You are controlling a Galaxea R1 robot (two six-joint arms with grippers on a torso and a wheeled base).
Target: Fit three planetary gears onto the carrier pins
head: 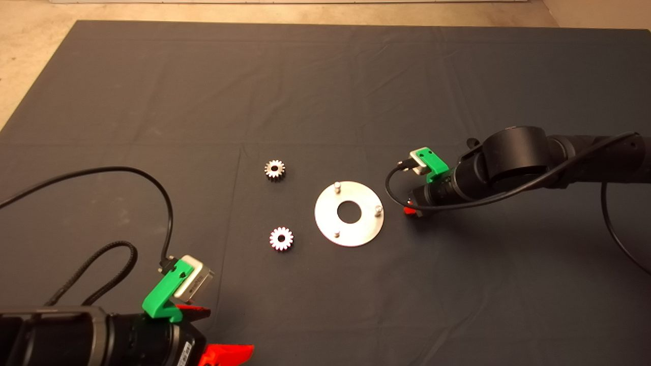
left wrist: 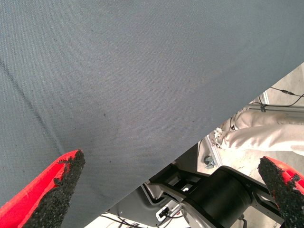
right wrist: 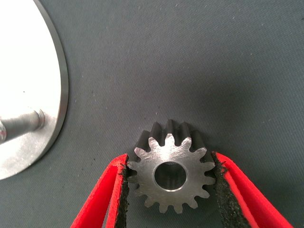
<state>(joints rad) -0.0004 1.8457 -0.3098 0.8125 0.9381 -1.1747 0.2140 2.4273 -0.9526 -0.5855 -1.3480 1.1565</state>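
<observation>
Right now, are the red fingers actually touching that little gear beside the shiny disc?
Touching. The right wrist view shows the right gripper with both black pads pressed against the gear's teeth, no gap on either side.

Dim, warm light falls on the mat [head: 325, 91]. The disc [right wrist: 28, 71] glares white in the right wrist view. A gear [right wrist: 170, 175] throws a soft shadow.

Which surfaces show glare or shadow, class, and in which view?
Head view: the carrier disc shines bright, and the right arm throws a soft shadow on the mat. Right wrist view: the disc's face is washed out white, and the gear between the right gripper pads has dark shaded teeth on one side.
</observation>
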